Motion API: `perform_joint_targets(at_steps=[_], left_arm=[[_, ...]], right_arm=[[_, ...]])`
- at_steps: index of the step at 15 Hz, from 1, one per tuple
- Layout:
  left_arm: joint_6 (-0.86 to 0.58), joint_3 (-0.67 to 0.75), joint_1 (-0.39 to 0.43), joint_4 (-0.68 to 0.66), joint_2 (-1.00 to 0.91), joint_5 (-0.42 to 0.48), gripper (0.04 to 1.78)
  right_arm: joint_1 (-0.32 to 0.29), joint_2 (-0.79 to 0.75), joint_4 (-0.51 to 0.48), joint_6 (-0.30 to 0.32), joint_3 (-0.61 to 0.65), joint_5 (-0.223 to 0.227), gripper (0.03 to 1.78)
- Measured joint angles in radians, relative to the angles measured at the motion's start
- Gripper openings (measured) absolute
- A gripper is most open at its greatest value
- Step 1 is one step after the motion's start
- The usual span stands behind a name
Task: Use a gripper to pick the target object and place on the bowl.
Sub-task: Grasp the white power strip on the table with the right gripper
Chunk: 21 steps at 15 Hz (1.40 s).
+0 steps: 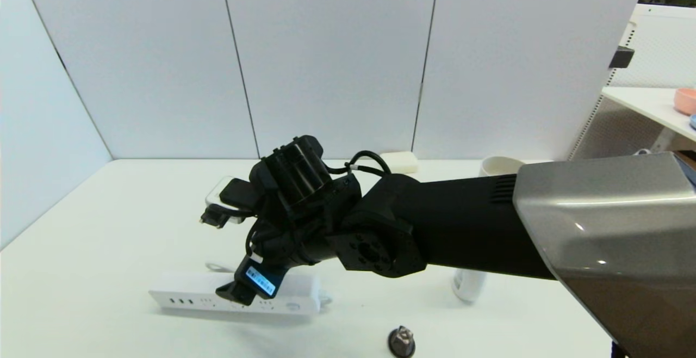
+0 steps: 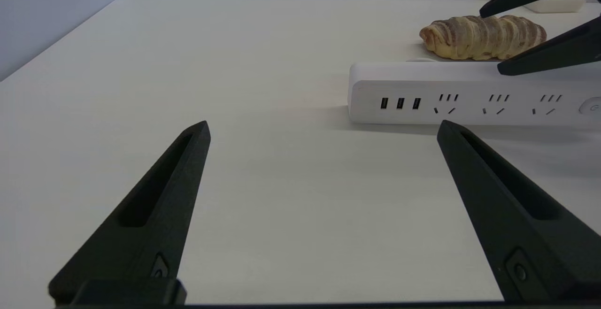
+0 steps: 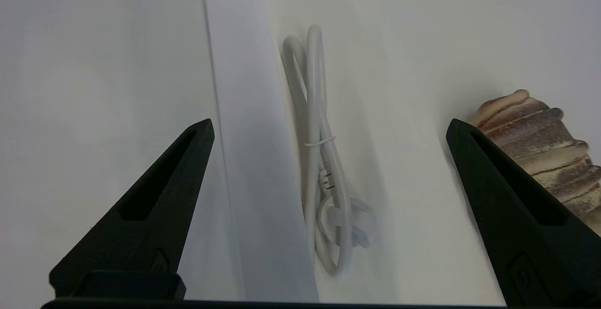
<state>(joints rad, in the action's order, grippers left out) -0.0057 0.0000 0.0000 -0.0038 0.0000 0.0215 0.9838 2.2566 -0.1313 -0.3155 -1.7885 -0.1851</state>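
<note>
Spread wide above the power strip (image 1: 234, 294) on the tabletop (image 1: 109, 249), the right pincer (image 3: 328, 130) should clamp this rigid, smooth, fairly light bar across its narrow mid-width.

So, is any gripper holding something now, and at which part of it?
Nothing is held. The right gripper is open above the power strip, its fingers not touching it. The left gripper is open too, with only bare table between its fingers.

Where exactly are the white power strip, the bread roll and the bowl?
Power strip (image 2: 469, 94): left wrist view, on its socket face.
Bread roll (image 2: 479, 37): left wrist view, middle of its striped crust.
Bowl (image 1: 497, 165): head view, on its rim behind the arm.
</note>
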Motion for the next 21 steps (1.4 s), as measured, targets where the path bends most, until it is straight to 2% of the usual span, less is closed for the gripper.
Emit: perform_joint_targets(at_steps=[9, 21], left_arm=[[0.000, 0.000, 0.000, 0.000, 0.000, 0.000, 1.71], [0.000, 0.000, 0.000, 0.000, 0.000, 0.000, 1.71]], right_arm=[[0.027, 0.036, -0.018, 0.000, -0.003, 0.001, 1.71], [0.024, 0.139, -0.018, -0.015, -0.078, 0.004, 1.71]])
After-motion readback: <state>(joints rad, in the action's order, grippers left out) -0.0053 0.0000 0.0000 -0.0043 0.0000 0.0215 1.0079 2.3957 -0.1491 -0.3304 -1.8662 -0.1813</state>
